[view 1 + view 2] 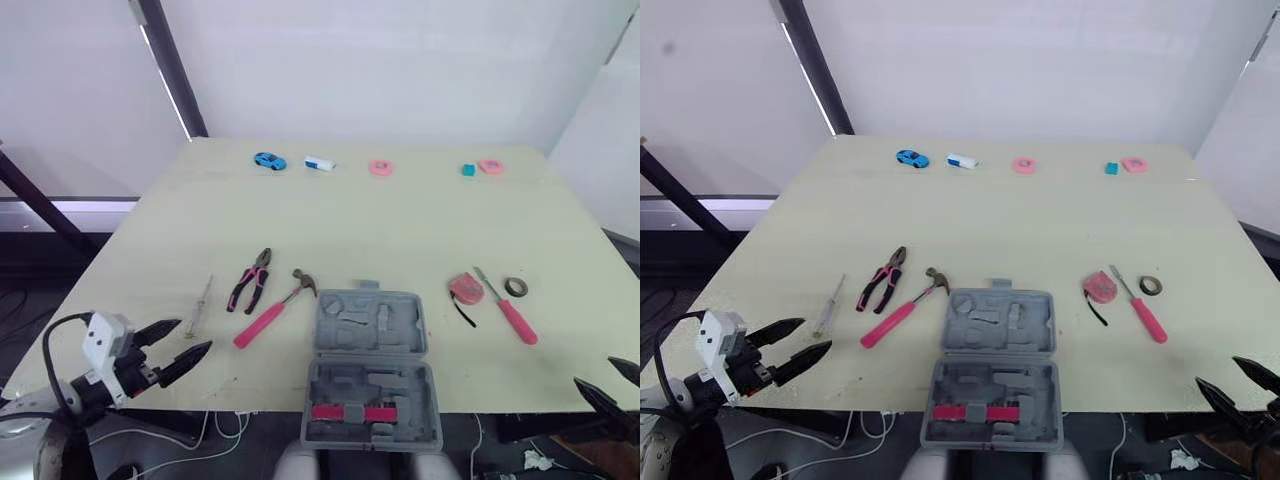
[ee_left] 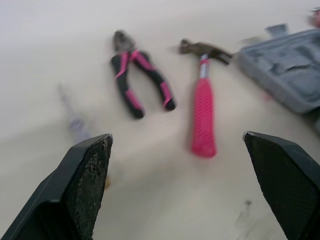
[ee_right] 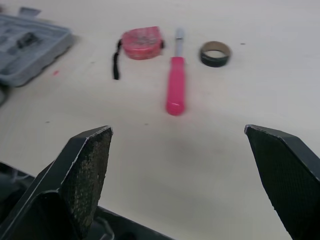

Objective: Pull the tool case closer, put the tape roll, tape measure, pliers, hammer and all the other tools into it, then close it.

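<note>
Hammer [image 1: 268,317] and pliers [image 1: 258,272] just beyond spread left end effector [image 1: 193,335]

The right hand [image 1: 1218,371] runs off the picture's edge, and the thin tool [image 2: 74,117] beside the pliers [image 2: 141,80] is too blurred to name.

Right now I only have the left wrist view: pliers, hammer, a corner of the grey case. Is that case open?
Observer: Yes, the tool case lies open at the table's near edge, a pink piece in its near half.
Operator: Where are tape measure and tape roll?
Observer: Right of the case: tape measure, pink-handled screwdriver and tape roll.
Operator: And the right hand?
Observer: The right hand is open and empty, near the table's right corner.
</note>
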Tool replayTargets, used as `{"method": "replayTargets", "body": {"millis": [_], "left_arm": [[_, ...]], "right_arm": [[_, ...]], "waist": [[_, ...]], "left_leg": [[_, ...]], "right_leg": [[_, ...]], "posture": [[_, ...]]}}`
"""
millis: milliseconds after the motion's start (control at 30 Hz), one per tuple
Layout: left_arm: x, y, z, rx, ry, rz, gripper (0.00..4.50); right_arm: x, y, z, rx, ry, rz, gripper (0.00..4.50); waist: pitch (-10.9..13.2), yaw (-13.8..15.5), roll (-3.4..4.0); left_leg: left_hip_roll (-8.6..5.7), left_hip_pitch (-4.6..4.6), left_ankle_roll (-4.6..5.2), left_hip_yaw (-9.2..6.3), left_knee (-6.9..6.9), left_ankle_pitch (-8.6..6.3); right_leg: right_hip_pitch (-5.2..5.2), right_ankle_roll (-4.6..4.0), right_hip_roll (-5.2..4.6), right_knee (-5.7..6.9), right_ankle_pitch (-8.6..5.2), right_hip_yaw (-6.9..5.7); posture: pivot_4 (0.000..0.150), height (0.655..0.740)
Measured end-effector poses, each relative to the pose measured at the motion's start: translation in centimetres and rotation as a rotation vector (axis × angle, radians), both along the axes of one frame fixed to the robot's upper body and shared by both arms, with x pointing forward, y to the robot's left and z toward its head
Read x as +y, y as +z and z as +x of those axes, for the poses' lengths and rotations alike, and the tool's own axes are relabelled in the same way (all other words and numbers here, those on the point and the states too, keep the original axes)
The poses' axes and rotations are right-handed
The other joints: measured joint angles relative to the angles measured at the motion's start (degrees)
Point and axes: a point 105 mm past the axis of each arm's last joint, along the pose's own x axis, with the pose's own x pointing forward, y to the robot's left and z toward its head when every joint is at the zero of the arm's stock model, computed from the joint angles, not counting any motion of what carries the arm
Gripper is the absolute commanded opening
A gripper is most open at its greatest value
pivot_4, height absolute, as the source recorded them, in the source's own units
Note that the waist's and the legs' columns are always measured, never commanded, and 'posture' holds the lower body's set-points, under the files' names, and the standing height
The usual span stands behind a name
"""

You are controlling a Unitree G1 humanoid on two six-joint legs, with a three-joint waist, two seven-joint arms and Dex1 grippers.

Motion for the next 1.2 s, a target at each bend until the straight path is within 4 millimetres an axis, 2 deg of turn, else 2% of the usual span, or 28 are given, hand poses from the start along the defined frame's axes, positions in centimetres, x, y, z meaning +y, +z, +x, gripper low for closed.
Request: {"method": "replayTargets", "body": {"millis": [100,167,267,333,367,467,533,600,767,867,1067,1200], "left_arm": [[-1.1,0.6,0.2,-0.025,-0.043,0.012,4.45],[-2.8,1.6,0.3,-0.06,-0.105,0.021,4.45],[-4.3,2.5,0.3,-0.095,-0.165,0.021,4.45],[-4.8,2.4,0.3,-0.082,-0.185,0.017,4.45],[-5.7,2.6,0.4,-0.083,-0.222,0.013,4.45],[-7.1,3.7,0.8,-0.109,-0.279,0.008,4.45],[-7.7,4.1,0.9,-0.115,-0.303,0.001,4.45],[-8.6,4.5,0.7,-0.099,-0.347,-0.009,4.45],[-11.4,6.8,0.1,-0.13,-0.48,-0.032,4.45],[-12.0,7.4,-0.3,-0.119,-0.519,-0.044,4.45],[-13.4,8.6,-1.0,-0.126,-0.603,-0.063,4.45],[-13.8,8.6,-1.1,-0.119,-0.62,-0.06,4.45]], "right_arm": [[0.6,1.1,1.5,0.004,0.048,-0.025,4.45],[1.1,2.8,4.3,0.006,0.115,-0.113,4.45],[1.6,4.5,6.2,-0.017,0.153,-0.178,4.45],[2.0,4.6,8.3,0.022,0.199,-0.249,4.45],[2.5,5.1,10.2,0.04,0.241,-0.314,4.45],[3.3,6.2,12.7,0.055,0.304,-0.417,4.45],[3.4,6.6,13.7,0.059,0.319,-0.46,4.45],[3.7,6.0,15.2,0.136,0.376,-0.56,4.45],[2.9,5.1,17.0,0.262,0.484,-0.826,4.45],[2.5,4.8,17.5,0.301,0.53,-0.915,4.45],[3.0,3.5,18.1,0.366,0.649,-1.048,4.45],[3.3,2.8,18.5,0.382,0.709,-1.134,4.45]], "waist": [[0.0,-0.1,0.0],[0.0,-0.3,0.06],[0.0,0.0,-0.01],[0.0,0.0,0.04],[0.1,-0.1,0.1],[0.1,-0.1,0.13],[0.1,0.0,0.14],[0.1,0.0,0.14],[0.2,-0.1,0.18],[0.2,-0.3,0.19],[0.3,-0.4,0.23],[0.3,-0.4,0.24]], "left_leg": [[0.0,0.0,0.17,0.03,0.01,0.1],[0.01,0.07,0.19,0.26,0.03,0.11],[0.03,0.06,0.2,0.23,0.02,0.12],[0.01,0.01,0.21,0.28,0.02,0.12],[-0.03,-0.01,0.21,0.39,0.03,0.12],[-0.11,-0.04,0.21,0.59,0.02,0.12],[-0.13,-0.09,0.22,0.55,-0.03,0.13],[-0.11,-0.13,0.21,0.6,-0.07,0.12],[-0.12,-0.1,0.21,0.68,-0.05,0.12],[-0.11,-0.08,0.21,0.69,-0.05,0.12],[-0.11,-0.03,0.21,0.74,-0.03,0.12],[-0.11,-0.03,0.2,0.75,-0.03,0.13]], "right_leg": [[0.0,0.0,0.11,0.0,0.0,0.02],[-0.02,-0.02,0.16,0.01,0.03,0.07],[-0.02,-0.02,0.27,0.0,0.04,0.0],[-0.11,-0.04,0.32,0.0,0.04,0.03],[-0.19,-0.03,0.34,0.04,0.05,0.11],[-0.2,-0.04,0.46,0.04,0.05,0.09],[-0.23,-0.06,0.49,0.04,0.05,0.07],[-0.26,-0.04,0.57,-0.01,0.05,0.14],[-0.26,-0.04,0.56,-0.02,0.05,0.2],[-0.26,-0.04,0.57,0.02,0.05,0.22],[-0.26,-0.04,0.58,0.09,0.06,0.27],[-0.26,-0.04,0.59,0.09,0.06,0.29]], "posture": [[0.15,0.7395],[0.15,0.7395],[0.15,0.7395],[0.15,0.7395],[0.15,0.7395],[0.15,0.7395],[0.15,0.7395],[0.15,0.7395],[0.15,0.7395],[0.15,0.7395],[0.15,0.7395],[0.15,0.7395]]}}
